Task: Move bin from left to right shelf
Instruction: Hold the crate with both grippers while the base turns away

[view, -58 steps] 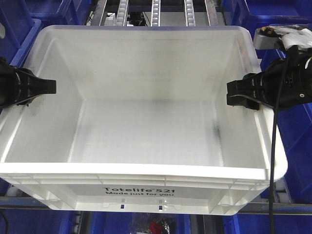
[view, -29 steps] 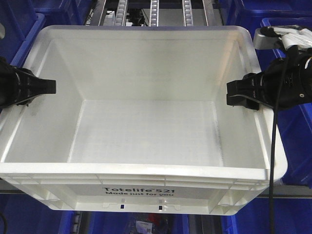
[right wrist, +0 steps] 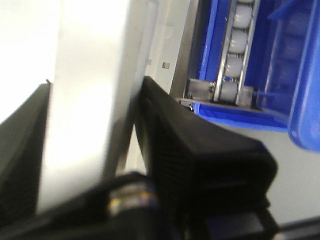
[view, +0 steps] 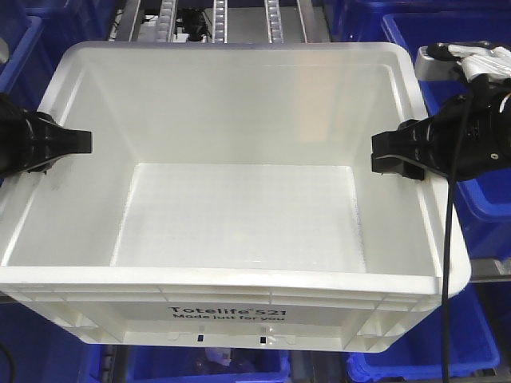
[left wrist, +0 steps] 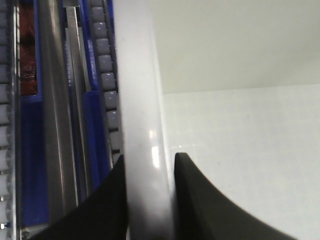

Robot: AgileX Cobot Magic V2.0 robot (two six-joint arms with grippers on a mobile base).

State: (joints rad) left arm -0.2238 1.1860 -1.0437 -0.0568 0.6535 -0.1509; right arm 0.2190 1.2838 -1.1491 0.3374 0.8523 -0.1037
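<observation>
The white bin (view: 239,207), printed "Totelife 521", fills the front view and is empty. My left gripper (view: 76,142) is shut on its left rim and my right gripper (view: 383,155) on its right rim. In the left wrist view the two black fingers of the left gripper (left wrist: 149,160) pinch the thick white rim (left wrist: 137,100). The right wrist view is blurred, with the right gripper (right wrist: 95,90) closed around the rim (right wrist: 90,60). A grey rack with lanes of white rollers (view: 215,20) shows past the bin's far edge; I cannot tell whether it is the right shelf.
Dark blue totes surround the bin: one at the upper right (view: 447,40), one below at the lower right (view: 423,351), one at the upper left (view: 16,48). Roller lanes (left wrist: 107,65) run beside the left rim, and more rollers (right wrist: 235,55) beside the right.
The roller lanes and blue totes behind the bin have slid to the left in the view. The bin and both grippers keep the same places in the picture, both still gripping.
</observation>
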